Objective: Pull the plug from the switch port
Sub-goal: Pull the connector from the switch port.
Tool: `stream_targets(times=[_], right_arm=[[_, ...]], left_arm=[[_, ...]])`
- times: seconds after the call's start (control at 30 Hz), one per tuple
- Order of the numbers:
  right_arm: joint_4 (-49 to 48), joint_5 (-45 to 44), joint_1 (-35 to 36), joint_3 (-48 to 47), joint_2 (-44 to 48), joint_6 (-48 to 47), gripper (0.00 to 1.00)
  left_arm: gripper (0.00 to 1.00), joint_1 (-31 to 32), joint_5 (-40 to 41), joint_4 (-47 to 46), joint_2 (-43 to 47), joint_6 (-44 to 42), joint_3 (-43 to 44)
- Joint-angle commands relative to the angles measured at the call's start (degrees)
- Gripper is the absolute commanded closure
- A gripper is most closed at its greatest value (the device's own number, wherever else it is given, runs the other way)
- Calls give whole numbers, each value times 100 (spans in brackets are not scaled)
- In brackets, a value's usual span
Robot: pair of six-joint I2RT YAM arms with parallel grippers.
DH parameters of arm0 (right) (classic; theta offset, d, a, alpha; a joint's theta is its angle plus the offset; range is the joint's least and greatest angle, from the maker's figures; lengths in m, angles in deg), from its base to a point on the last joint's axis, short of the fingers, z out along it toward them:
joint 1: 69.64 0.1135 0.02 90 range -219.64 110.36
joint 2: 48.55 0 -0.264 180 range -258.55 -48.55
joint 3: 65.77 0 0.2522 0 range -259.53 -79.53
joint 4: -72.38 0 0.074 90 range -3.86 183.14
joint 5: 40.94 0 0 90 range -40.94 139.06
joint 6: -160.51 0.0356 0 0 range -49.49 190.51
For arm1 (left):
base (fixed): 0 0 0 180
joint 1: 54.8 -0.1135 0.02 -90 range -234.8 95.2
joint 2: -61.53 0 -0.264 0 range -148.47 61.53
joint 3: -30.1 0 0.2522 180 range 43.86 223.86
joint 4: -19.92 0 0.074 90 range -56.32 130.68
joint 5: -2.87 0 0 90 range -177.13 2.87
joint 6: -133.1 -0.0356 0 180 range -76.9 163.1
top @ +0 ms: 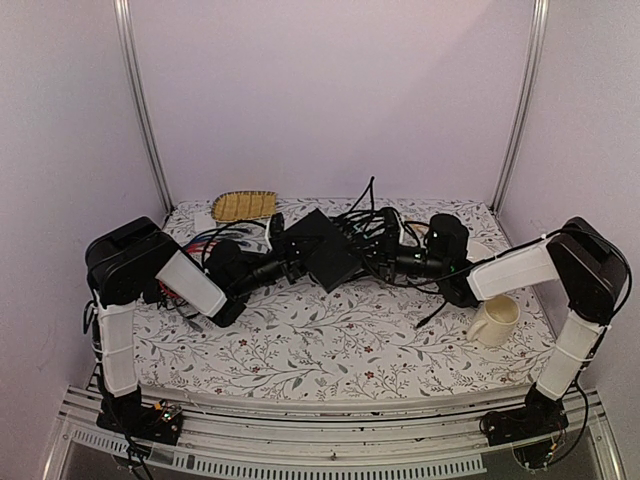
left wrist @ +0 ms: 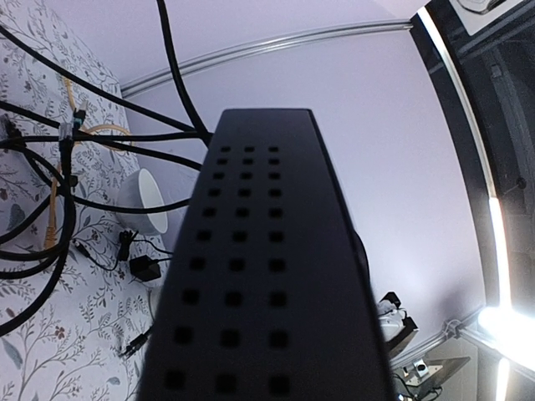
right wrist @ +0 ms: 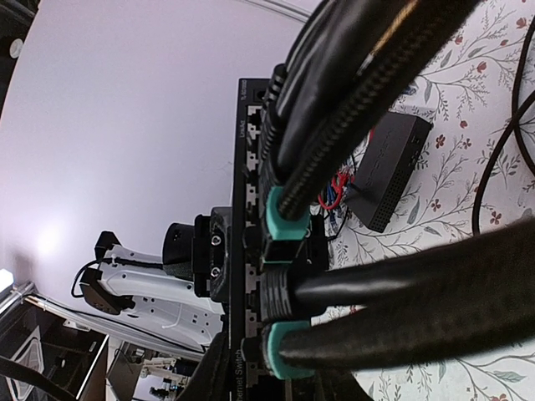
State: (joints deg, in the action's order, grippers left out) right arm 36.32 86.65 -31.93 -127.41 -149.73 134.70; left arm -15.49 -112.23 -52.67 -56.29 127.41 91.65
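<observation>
A tangle of black cables [top: 375,225] crowds the bench [top: 300,350] between the arms. A cream mug [top: 495,320] sits by the right arm and a woven tray [top: 245,205] at the back. The switch [top: 325,250] is tilted up off the bench, held in the left gripper's [top: 293,266] jaws, with teal-booted plugs [right wrist: 284,227] in its ports. Cables hide the right gripper's [top: 397,262] jaws, so I cannot tell their state. Both arms reach inward.

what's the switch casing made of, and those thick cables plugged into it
Switch: matte black, probably moulded plastic, though painted metal is possible; it has a dull sheen and a grid of small square vent holes.
Cables: black woven sleeve, going by the braid texture. The teal boots at the sockets look like smooth, soft plastic or rubber.
</observation>
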Motion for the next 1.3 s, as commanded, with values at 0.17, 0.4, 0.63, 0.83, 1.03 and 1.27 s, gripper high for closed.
stream_targets(times=[0.17,0.4,0.63,0.83,1.03,1.27], right_arm=[[719,635,408,220,369,-540,72],[934,421,350,416,704,-762,54],[1181,192,225,738,1239,-869,51],[1499,-198,134,1055,1818,-1008,50],[1684,-620,63,1034,1982,-1064,51],[1725,-852,-10,839,1807,-1040,55]], left_arm=[[100,68,246,-952,92,-108,13],[100,67,276,-1026,178,-177,-127],[100,67,286,-1088,220,-178,-246],[100,72,264,-1156,237,-171,-279],[100,111,188,-1209,229,-135,-251],[100,132,63,-1291,250,-93,-250]])
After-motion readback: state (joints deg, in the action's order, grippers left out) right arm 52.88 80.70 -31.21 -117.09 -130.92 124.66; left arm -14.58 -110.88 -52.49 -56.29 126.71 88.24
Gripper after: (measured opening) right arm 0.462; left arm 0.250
